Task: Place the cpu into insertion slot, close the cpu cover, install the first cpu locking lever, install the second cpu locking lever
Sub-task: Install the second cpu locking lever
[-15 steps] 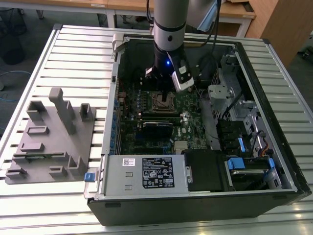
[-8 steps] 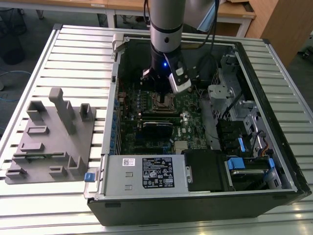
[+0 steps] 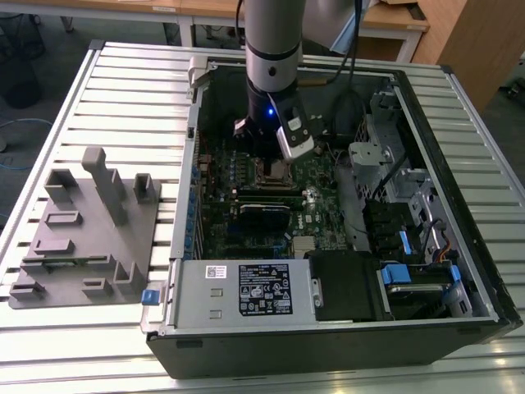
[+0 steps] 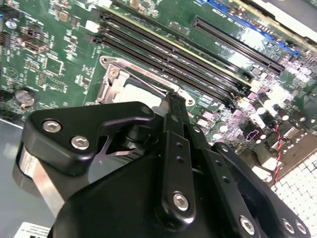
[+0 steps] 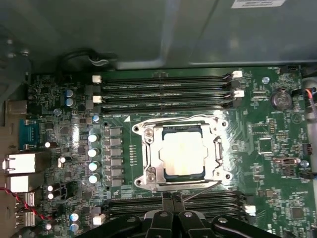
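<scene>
I see the cpu (image 5: 182,154) seated in the insertion slot (image 5: 148,154), cpu cover (image 5: 218,148) down around it. Gripper (image 5: 172,199) fingers pinched together, holding nothing, just beside the slot.

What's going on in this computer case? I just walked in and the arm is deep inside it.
The robot arm's black gripper hangs low over the green circuit board in the open black computer case. The small silvery-grey square cpu lies in its silver-rimmed insertion slot, and the thin silvery cpu cover frames it. The gripper sits at the socket's edge beside a thin wire locking lever.
</scene>
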Motion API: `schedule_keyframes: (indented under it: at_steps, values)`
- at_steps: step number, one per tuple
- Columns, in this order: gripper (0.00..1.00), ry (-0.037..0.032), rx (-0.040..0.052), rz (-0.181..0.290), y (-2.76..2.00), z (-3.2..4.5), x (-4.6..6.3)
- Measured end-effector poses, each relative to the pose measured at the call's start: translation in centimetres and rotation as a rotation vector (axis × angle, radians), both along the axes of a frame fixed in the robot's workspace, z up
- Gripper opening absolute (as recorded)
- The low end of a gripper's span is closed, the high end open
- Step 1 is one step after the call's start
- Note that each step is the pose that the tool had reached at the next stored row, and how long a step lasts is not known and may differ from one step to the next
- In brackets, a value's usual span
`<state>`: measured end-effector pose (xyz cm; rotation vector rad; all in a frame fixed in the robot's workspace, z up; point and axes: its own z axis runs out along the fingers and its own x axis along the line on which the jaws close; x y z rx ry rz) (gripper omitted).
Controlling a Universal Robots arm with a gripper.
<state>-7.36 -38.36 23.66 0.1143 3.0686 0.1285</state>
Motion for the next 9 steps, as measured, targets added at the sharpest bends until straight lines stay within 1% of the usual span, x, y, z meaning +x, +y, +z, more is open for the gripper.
schedule_keyframes:
  at_steps: [3, 9]
  values:
    - [0.10, -0.0001, 0.0001, 0.000, -0.03, -0.25, -0.28]
    - [0.10, 0.0000, 0.0000, 0.000, -0.03, -0.29, -0.30]
